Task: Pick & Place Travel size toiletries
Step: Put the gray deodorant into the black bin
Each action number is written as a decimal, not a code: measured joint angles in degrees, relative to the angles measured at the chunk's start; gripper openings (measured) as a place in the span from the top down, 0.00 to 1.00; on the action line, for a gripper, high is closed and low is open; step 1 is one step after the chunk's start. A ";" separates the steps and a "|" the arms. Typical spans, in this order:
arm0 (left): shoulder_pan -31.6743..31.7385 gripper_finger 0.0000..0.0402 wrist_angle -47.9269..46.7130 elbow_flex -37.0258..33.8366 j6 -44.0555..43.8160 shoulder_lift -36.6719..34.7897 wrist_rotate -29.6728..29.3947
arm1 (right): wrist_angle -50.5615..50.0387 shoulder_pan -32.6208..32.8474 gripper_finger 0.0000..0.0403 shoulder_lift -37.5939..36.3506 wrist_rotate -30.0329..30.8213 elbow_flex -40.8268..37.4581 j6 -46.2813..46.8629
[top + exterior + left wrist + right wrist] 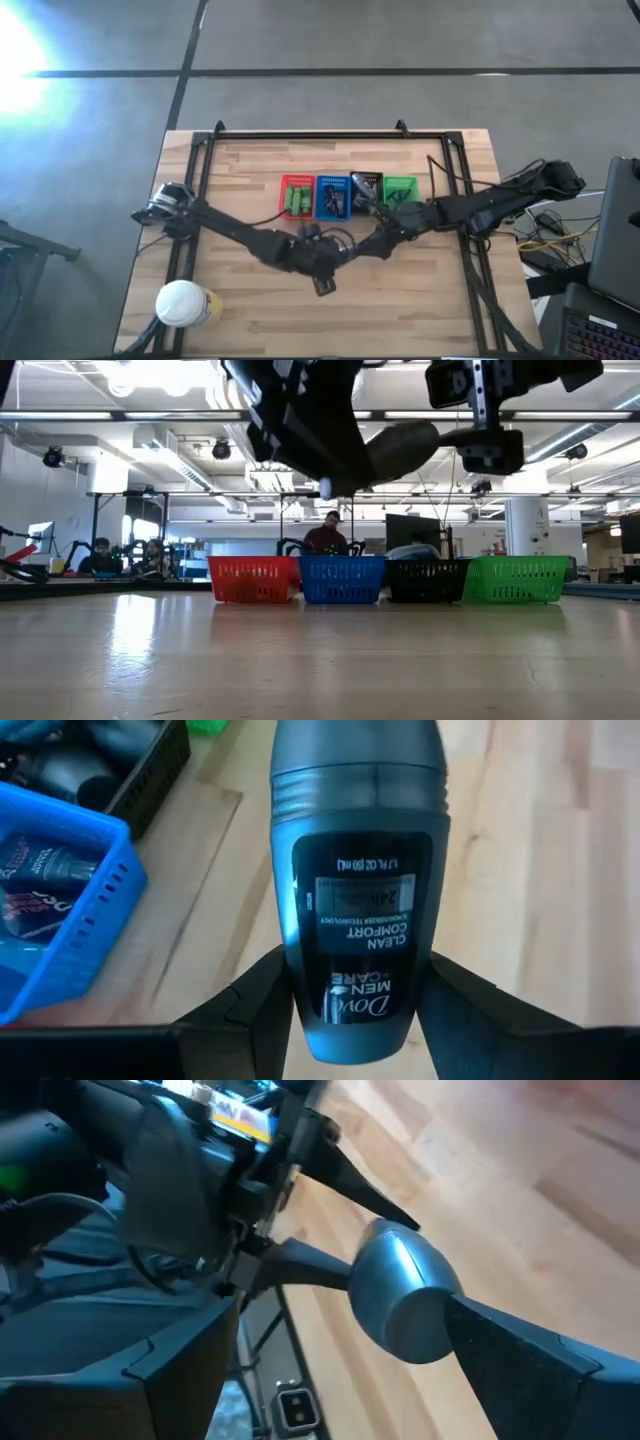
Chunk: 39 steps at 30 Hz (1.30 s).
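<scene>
Four slotted baskets stood in a row on the wooden table (420, 310).
We saw the red basket (297, 197), blue basket (333, 197), black basket (366, 187) and green basket (399, 189) touching side by side; a white-lidded jar (183, 304) stood well apart near the table's corner.

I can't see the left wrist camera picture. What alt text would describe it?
A dark grey Dove Men+Care roll-on deodorant fills the view, clamped in the left claw above a pale wooden table. Beside it sit a blue basket and a black basket holding toiletries.

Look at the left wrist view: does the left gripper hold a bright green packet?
No: the left gripper clamps a dark grey Dove Men+Care roll-on deodorant above the wooden table.
</scene>
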 joint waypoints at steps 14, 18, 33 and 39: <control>3.81 0.55 -1.08 0.07 4.29 -1.00 0.65 | -16.32 -6.43 0.17 -3.54 4.93 0.50 -3.87; 4.20 0.55 -1.10 0.09 5.25 -0.98 0.77 | -15.94 -7.10 0.15 -4.37 2.66 0.35 -3.85; 4.99 0.55 1.10 2.73 8.39 -0.96 -0.04 | -10.01 -7.12 0.12 -3.26 -1.95 -0.40 -3.71; 5.31 0.55 1.76 3.85 9.92 -0.96 -0.43 | -4.87 -7.13 0.17 -3.13 -2.80 -0.40 -5.19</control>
